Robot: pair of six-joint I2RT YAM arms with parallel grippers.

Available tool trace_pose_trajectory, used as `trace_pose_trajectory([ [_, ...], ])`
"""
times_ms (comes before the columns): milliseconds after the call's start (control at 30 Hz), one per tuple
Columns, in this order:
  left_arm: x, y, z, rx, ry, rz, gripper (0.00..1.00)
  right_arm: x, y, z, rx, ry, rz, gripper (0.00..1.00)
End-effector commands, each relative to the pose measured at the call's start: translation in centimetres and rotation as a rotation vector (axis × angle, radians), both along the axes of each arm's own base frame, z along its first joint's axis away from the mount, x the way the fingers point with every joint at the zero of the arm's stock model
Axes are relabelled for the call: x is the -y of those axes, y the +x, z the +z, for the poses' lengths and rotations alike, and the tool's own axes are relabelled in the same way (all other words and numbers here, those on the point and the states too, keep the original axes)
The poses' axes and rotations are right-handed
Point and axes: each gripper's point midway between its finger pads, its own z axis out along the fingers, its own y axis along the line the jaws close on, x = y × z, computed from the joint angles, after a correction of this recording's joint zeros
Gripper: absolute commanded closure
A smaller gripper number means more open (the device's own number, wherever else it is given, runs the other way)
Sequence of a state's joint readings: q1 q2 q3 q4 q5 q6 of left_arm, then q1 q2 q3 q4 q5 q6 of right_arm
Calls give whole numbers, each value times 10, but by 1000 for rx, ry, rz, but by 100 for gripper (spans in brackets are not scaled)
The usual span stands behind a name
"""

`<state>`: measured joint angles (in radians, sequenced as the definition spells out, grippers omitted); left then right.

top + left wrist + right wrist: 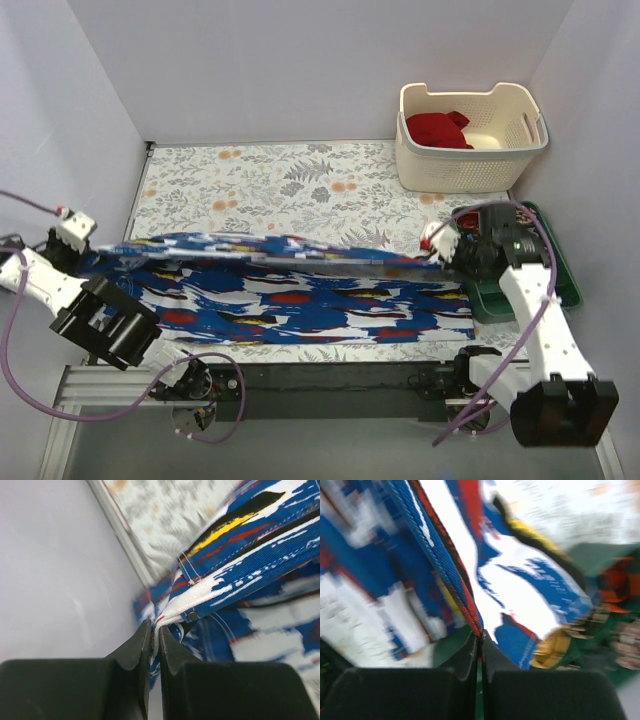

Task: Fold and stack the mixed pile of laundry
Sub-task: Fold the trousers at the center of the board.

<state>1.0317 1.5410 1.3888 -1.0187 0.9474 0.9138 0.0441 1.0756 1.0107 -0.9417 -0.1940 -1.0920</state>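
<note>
A: Left end effector (155, 632) status?
B: Jaws pinched on the white hem corner of the blue printed garment (260, 550). Cloth runs up-right above the floral tabletop (165, 515). Pale wall (55, 580) on the left.

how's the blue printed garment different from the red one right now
The blue garment is patterned in white, red and black; the red garment is plain. The blue garment is stretched out across the table; the red garment lies bunched in the basket. The left gripper and right gripper each pinch an edge of the blue garment; no gripper touches the red garment. Both are soft cloth.
</note>
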Motion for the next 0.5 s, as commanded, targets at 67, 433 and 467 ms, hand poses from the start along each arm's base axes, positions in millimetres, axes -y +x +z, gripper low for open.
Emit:
trace_pose_trajectory([
  [67, -5, -88, -111, -252, 108, -54, 100, 25, -66, -86, -125, -186, 187, 99],
  [433, 28, -104, -189, -454, 232, -37, 100, 30, -79, -131, -384, -196, 130, 99],
  [467, 29, -100, -191, -480, 232, -12, 100, 29, -80, -133, -397, -196, 134, 99],
])
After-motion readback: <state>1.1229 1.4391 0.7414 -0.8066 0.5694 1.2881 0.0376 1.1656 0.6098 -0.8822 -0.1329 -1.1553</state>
